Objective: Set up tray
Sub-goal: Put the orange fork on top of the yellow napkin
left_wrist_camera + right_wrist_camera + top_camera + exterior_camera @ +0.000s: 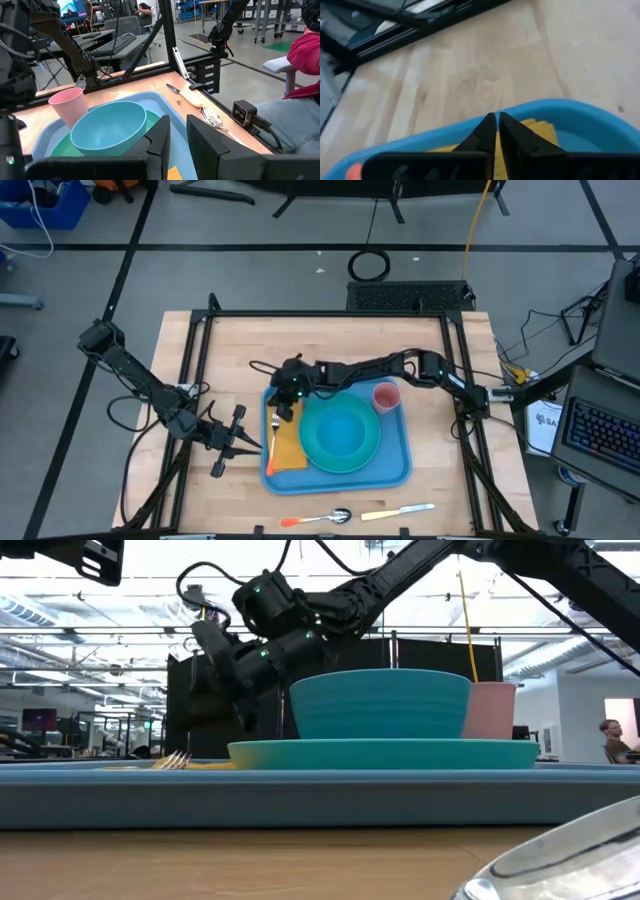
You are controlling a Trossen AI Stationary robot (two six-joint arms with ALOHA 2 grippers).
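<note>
Over the left end of the tray [400, 470], which sat mid-desk, the right gripper [284, 412] hung with its jaws almost closed and empty, just above the fork [272, 442] on the yellow napkin [289, 448]. Lifting carelessly could snag the fork and drag it off the napkin. The left gripper [243, 443] waited left of the tray, jaws narrowly parted; reaching in could bump the rim and shift the bowl [340, 430], plate [350, 462] and pink cup [386, 397].

One tray [400, 470], one plate [372, 455], one bowl [338, 430], one cup [386, 397], one fork [272, 442], one napkin [290, 448], one spoon [322, 518], one knife [398, 511].
</note>
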